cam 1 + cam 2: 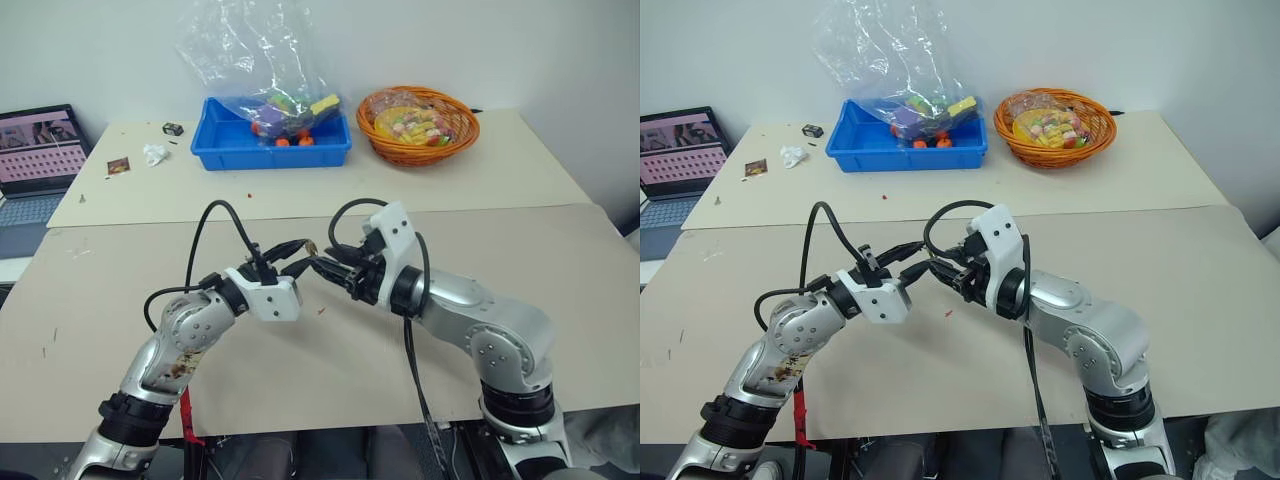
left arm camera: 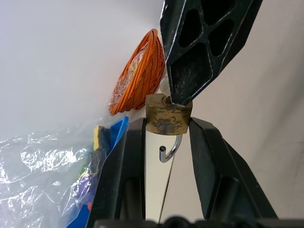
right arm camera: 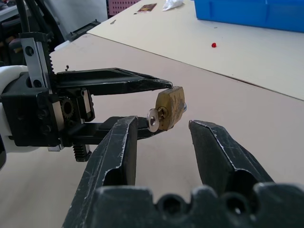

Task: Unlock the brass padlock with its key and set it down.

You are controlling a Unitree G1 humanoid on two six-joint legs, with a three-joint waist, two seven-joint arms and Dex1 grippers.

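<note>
Here the two arms meet above the bare front part of the table (image 1: pixel 560 300), their tips almost nose to nose. The left gripper (image 3: pixel 164 109) has its jaws closed on the brass padlock (image 2: pixel 168 119), pinching the small golden body by its two flat sides and holding it up in the air, clear of the table. The lock's silvery shackle (image 2: pixel 171 149) hangs out of the body as an open hook (one end is plainly free), pointing back between the left fingers toward the wrist. The key (image 3: pixel 153 118) sits in the padlock's keyway, its small round head sticking out of the face that looks toward the right arm.

The right gripper (image 3: pixel 164 135) stands just in front of that key with its jaws parted and nothing between them; in the left wrist view one of its black fingers (image 2: pixel 204 47) hangs right over the key end of the lock, so near that I cannot tell whether it touches.

Farther back on the table, well apart from the arms, are a blue tray (image 1: pixel 270 145) with a crumpled clear plastic bag (image 1: pixel 250 50) of bright toys in it, and beside it an orange woven basket (image 1: pixel 420 125) of wrapped items. A laptop (image 1: pixel 35 150) sits off the table's far left corner.
</note>
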